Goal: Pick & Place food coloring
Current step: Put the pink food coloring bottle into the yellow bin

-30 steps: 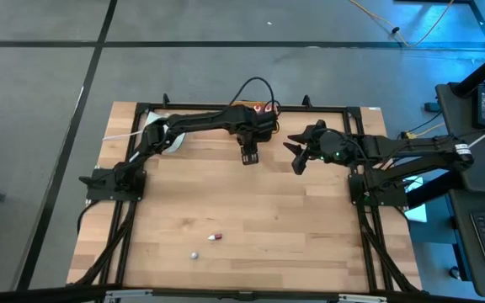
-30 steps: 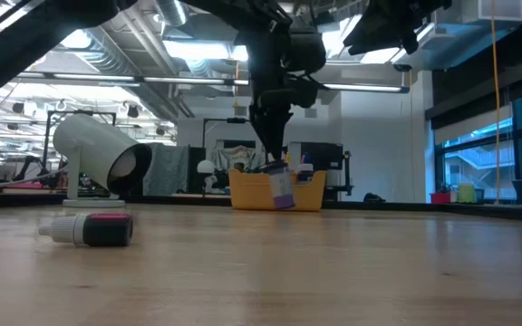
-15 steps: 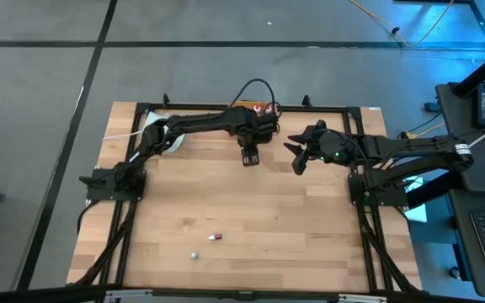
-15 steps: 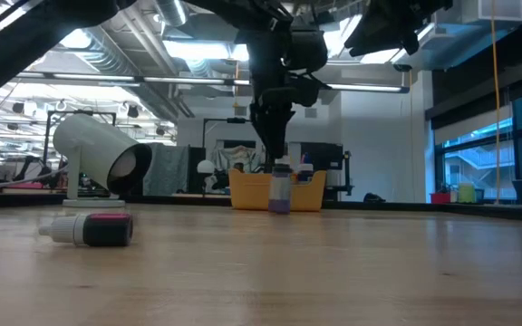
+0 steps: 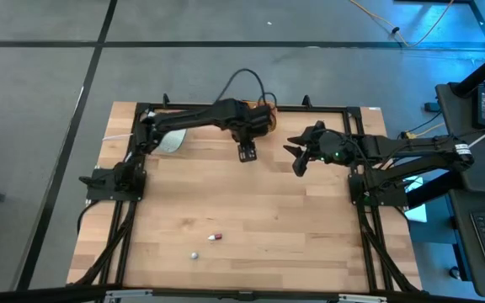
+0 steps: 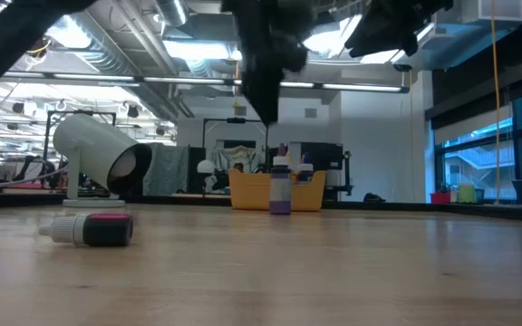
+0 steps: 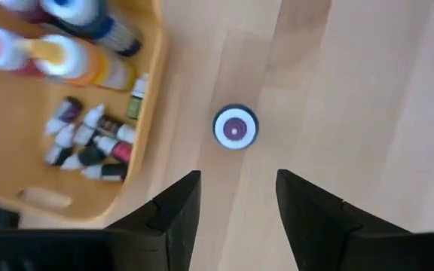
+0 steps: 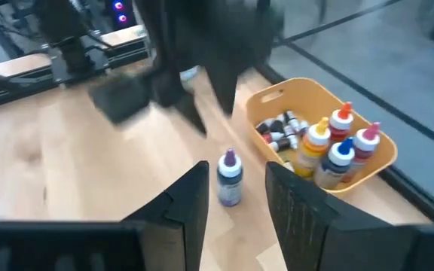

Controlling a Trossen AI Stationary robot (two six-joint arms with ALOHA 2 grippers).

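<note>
From above, the left gripper (image 5: 246,155) hangs beside the orange bin (image 5: 262,111); the right gripper (image 5: 297,157) waits nearby, fingers parted, holding nothing. Low down, a purple bottle (image 6: 280,188) stands upright before the bin. The left wrist shows fingers spread, empty, above it. No label is readable.

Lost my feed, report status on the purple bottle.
Left hand open, above the purple bottle. Bottle upright on the table, beside the orange bin. Right hand idle nearby. Nothing in the way.

Wooden table (image 5: 251,210): orange bin (image 8: 319,128), white cup (image 6: 98,154), bottles (image 6: 280,184).
</note>
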